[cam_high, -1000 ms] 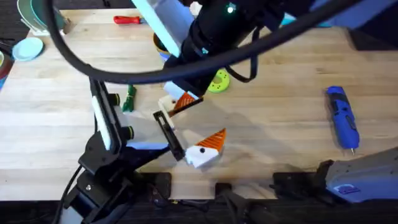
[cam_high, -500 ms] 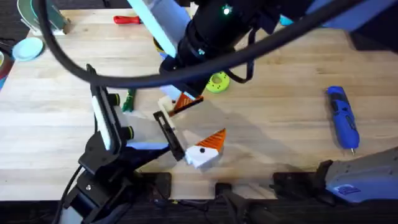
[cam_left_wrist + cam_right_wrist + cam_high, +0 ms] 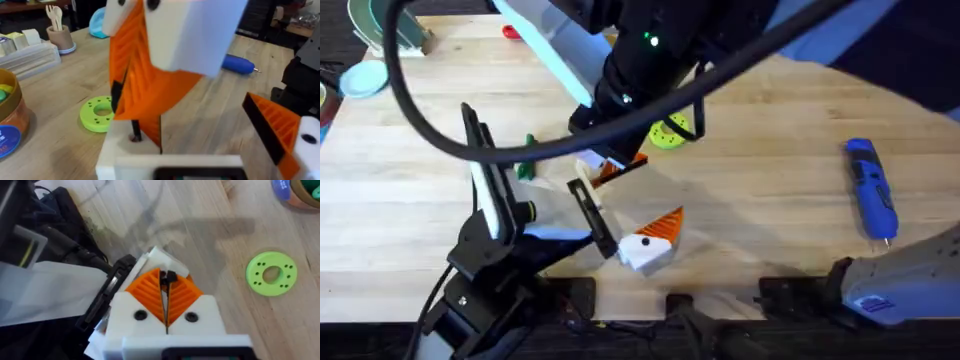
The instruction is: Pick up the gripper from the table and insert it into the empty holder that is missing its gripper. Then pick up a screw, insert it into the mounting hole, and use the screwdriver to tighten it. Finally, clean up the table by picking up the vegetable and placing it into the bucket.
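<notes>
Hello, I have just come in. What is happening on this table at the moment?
The right gripper has reached across to the middle of the table, shut on a small dark screw, and holds it right at the white holder. That holder is part of the left gripper. The blue screwdriver lies untouched on the right, and the green vegetable is not yet cleared away.

A pale butcher-block wooden table (image 3: 780,190) is seen, its planks running lengthwise. Beyond its far edge, a dark floor or backdrop is glimpsed. In the left wrist view, a dim room is shown behind the table, with what may be a wooden shelf (image 3: 22,6) and dark furniture.
</notes>
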{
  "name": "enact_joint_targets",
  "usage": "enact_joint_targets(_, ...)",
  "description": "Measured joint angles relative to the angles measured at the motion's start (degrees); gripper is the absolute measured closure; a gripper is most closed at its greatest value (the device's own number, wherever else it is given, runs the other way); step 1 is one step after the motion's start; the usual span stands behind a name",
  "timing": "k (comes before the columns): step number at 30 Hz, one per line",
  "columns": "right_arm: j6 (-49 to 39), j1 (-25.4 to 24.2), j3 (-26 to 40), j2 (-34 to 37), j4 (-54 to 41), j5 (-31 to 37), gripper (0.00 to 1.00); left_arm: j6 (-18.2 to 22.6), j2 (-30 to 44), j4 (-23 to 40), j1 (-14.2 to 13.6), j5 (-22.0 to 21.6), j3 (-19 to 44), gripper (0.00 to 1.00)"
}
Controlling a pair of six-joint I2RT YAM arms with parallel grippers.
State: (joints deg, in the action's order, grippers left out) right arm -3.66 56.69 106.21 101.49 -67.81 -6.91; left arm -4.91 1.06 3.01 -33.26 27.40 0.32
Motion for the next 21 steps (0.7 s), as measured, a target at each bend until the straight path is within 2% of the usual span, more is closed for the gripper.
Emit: enact_joint_targets(21,-0.2,0.2,0.0,1.0,-0.1,1.2,0.997,0.4,0.0,0.0,0.0,0.0,0.0,0.009)
